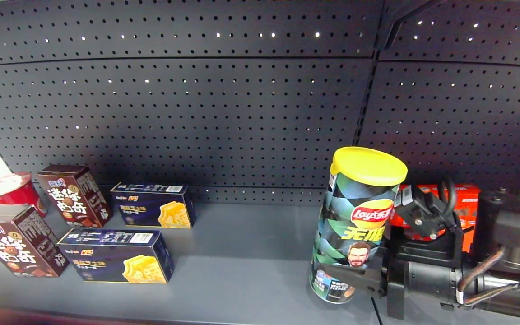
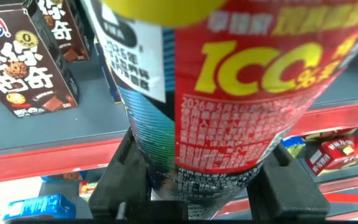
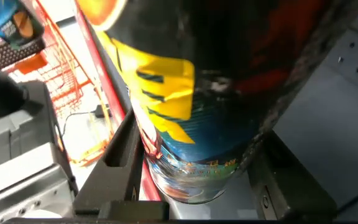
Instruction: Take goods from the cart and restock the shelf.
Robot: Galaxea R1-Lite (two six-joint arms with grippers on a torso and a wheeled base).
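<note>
A tall chip can (image 1: pixel 359 221) with a yellow lid and green-black pattern is held just over the grey shelf board (image 1: pixel 251 253), right of centre. My right gripper (image 1: pixel 355 262) comes in from the right, shut on the can's lower half. In the right wrist view that can (image 3: pixel 185 106) sits between the two dark fingers (image 3: pixel 114 168). A second chip can (image 2: pixel 229 93), red and blue with a yellow lid, is held upright in my left gripper (image 2: pixel 204 180), which is shut on its base in front of the shelf's red front edge (image 2: pixel 55 158).
At the shelf's left stand two brown cookie boxes (image 1: pixel 72 194) (image 1: pixel 16 239), two dark blue cracker boxes (image 1: pixel 154 205) (image 1: pixel 118 255) and a red cup (image 1: pixel 14 189). An orange box (image 1: pixel 463 203) lies behind the right arm. The orange wire cart (image 3: pixel 61 81) is behind.
</note>
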